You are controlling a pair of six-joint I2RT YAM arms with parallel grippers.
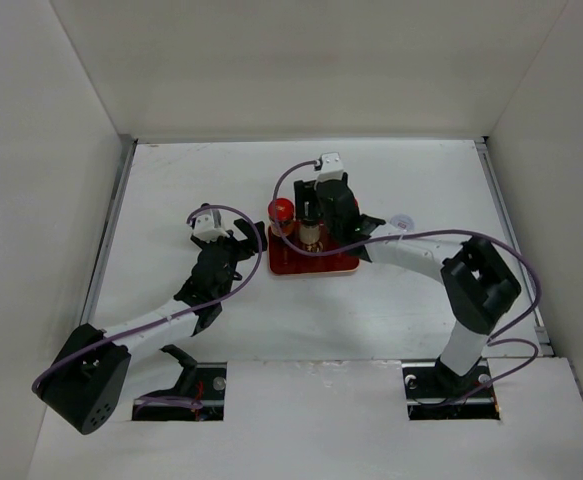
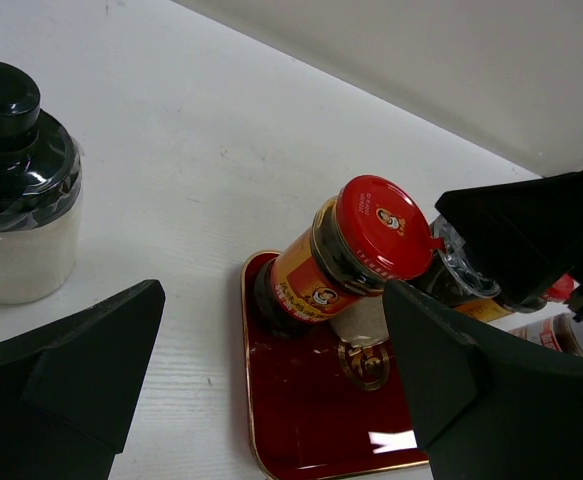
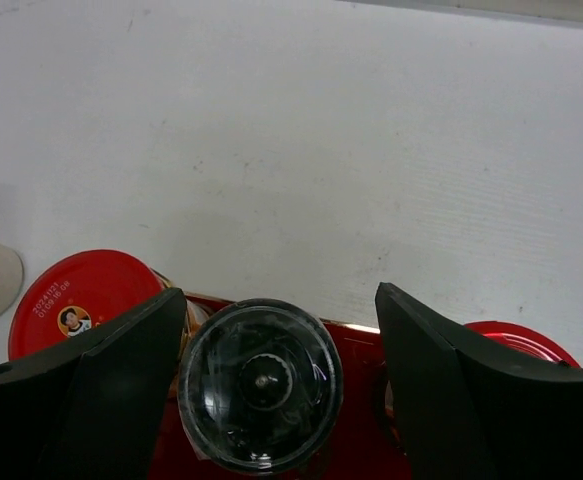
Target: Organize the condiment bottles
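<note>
A red-capped, dark-bodied bottle (image 1: 282, 212) stands at the back left corner of the red tray (image 1: 337, 266). It also shows in the left wrist view (image 2: 371, 235). My right gripper (image 1: 314, 214) is open around a grey-capped bottle (image 3: 261, 385) on the tray, with a gap at its right finger. A second red cap (image 3: 527, 341) shows at the right. My left gripper (image 2: 271, 400) is open and empty, just left of the tray (image 2: 301, 420). A black-capped, white-bodied bottle (image 2: 16, 190) stands on the table left of the tray. The pale-capped bottle is not clearly seen.
White walls close in the table on the left, back and right. A faint pale round thing (image 1: 403, 220) lies on the table right of the tray. The right arm's cable loops over the tray's left side.
</note>
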